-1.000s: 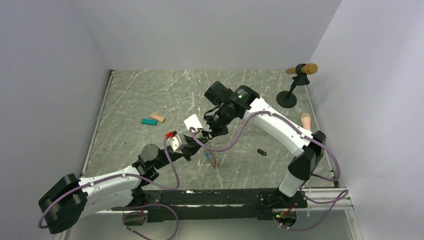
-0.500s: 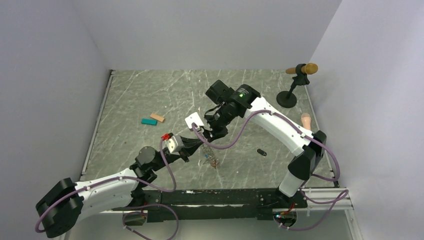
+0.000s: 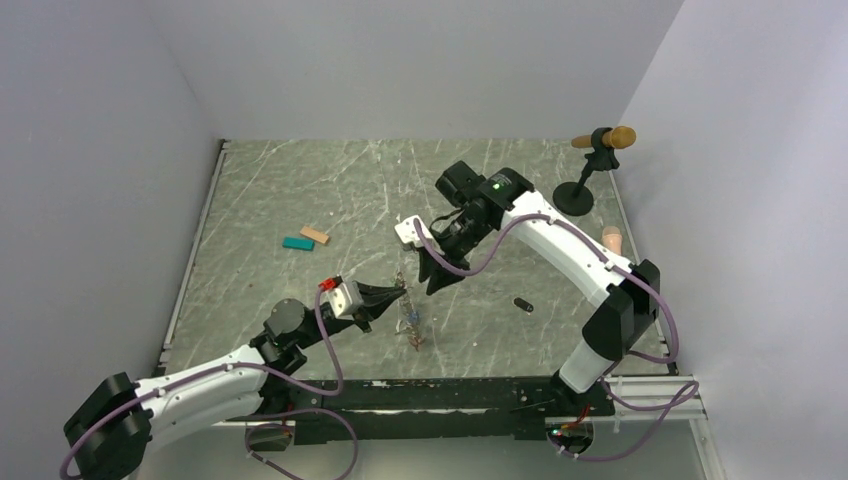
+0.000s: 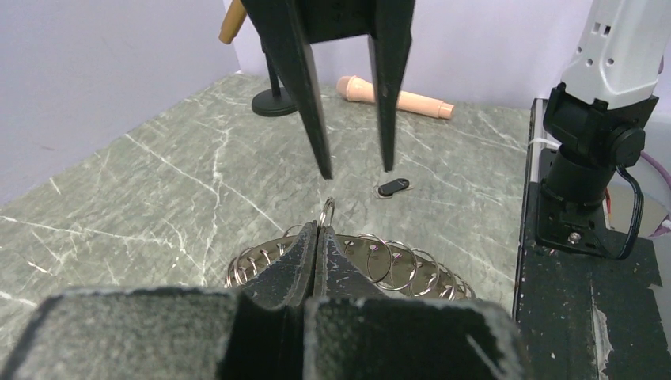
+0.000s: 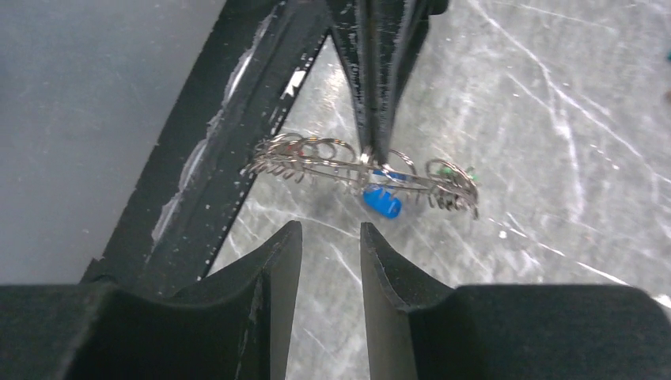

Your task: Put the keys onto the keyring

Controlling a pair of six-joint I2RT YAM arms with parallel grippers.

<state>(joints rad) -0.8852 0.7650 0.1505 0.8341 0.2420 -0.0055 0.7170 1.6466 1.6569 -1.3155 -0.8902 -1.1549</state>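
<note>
Our left claw is pressed together on the keyring, holding it above the desk near the middle of the near edge. A blue key already hangs there. Our right claw faces it, spread and empty. Next, we judge, it should close on the keyring and take it over from the left claw.
</note>
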